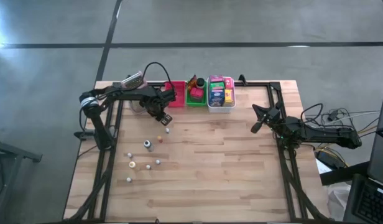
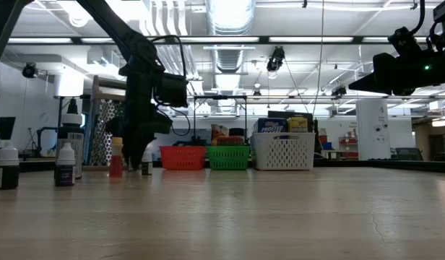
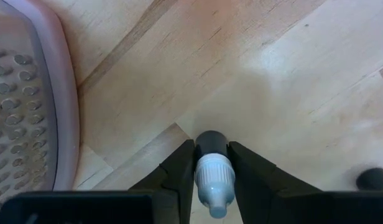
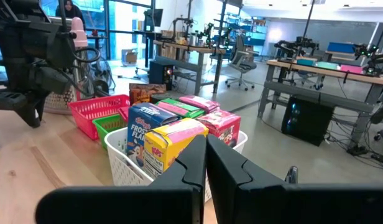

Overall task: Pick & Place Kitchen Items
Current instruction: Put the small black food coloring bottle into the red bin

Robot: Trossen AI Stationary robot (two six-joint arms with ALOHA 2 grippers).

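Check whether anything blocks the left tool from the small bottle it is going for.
Nothing visible does. The left tool already has its fingers on either side of the small bottle, which stands on the wooden table beside the red basket.

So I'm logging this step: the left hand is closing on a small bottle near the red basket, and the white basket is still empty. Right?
Not quite. The left hand does have its fingers around a small bottle near the red basket, but the white basket is not empty: the right wrist view shows several small boxes standing in it.
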